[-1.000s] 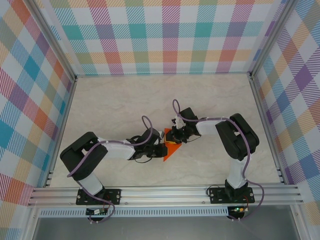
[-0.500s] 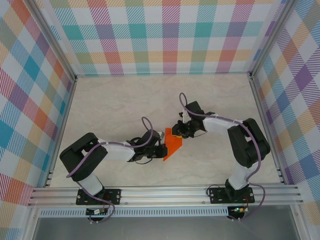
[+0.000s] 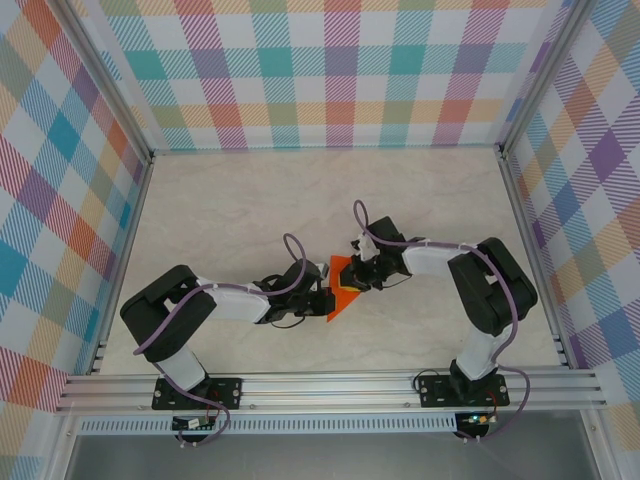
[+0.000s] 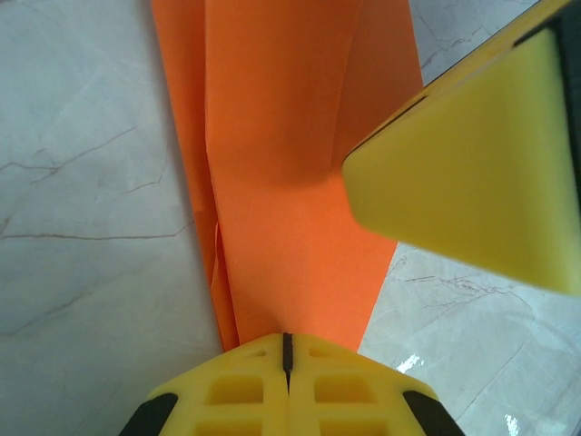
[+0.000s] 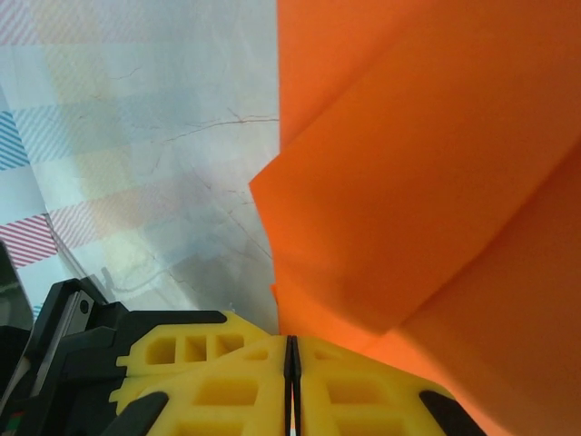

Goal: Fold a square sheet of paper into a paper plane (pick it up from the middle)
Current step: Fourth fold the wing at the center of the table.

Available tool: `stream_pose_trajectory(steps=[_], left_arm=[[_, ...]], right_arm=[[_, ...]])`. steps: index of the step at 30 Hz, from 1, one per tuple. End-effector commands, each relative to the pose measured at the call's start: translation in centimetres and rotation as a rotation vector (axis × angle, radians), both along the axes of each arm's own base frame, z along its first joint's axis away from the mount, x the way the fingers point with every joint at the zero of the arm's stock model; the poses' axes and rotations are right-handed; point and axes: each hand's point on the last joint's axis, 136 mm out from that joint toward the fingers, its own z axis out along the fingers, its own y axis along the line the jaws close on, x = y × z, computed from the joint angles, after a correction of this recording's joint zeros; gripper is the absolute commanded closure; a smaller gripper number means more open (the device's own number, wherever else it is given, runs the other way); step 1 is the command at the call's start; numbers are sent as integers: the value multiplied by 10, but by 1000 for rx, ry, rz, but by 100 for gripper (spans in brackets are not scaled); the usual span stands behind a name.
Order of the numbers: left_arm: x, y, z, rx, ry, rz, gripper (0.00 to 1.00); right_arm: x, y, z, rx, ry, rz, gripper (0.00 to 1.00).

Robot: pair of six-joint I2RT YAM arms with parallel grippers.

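Observation:
The orange sheet of paper point(image 3: 344, 292) lies on the table between the two arms, folded into a narrow layered shape with a point toward the near edge. My left gripper point(image 3: 320, 300) is shut, its tips point(image 4: 287, 350) resting on the narrow end of the paper point(image 4: 290, 182). My right gripper point(image 3: 361, 277) comes in from the right, also shut point(image 5: 290, 350), tip just above the paper's far part point(image 5: 436, 182). In the left wrist view one of its yellow fingers point(image 4: 472, 182) hovers over the paper's right side. Layered fold edges show in both wrist views.
The pale marble table point(image 3: 230, 210) stretches open behind and to both sides of the paper. Checked walls point(image 3: 330, 70) enclose it at the back and sides. An aluminium rail point(image 3: 330, 385) carries the arm bases at the near edge.
The right gripper pulled a little to the right, then came back left over the paper and closed further. The left gripper and the paper stayed put.

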Motion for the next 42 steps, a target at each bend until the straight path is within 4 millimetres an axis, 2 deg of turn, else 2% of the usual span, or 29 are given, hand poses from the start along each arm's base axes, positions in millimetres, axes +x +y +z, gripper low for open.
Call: stream_pose_trajectory(steps=[1, 5, 9, 11, 15, 23, 42], left_arm=[[-34, 58, -68, 278, 150, 43, 100], [-34, 58, -68, 279, 149, 43, 100], [-34, 59, -68, 287, 149, 43, 100], [-34, 60, -68, 294, 150, 42, 100], [-37, 65, -70, 316, 149, 36, 100], [-39, 71, -74, 344, 154, 32, 100], [-44, 76, -79, 361, 162, 16, 100]], right_arm=[[-3, 10, -1, 31, 7, 27, 89], [-4, 12, -16, -19, 23, 35, 89], [-2, 3, -41, -107, 52, 12, 90], [-1, -3, -48, -153, 47, -1, 90], [8, -11, -43, -211, 7, -25, 89], [31, -6, -31, -199, -29, -25, 87], [87, -24, -31, -136, -52, -100, 84]])
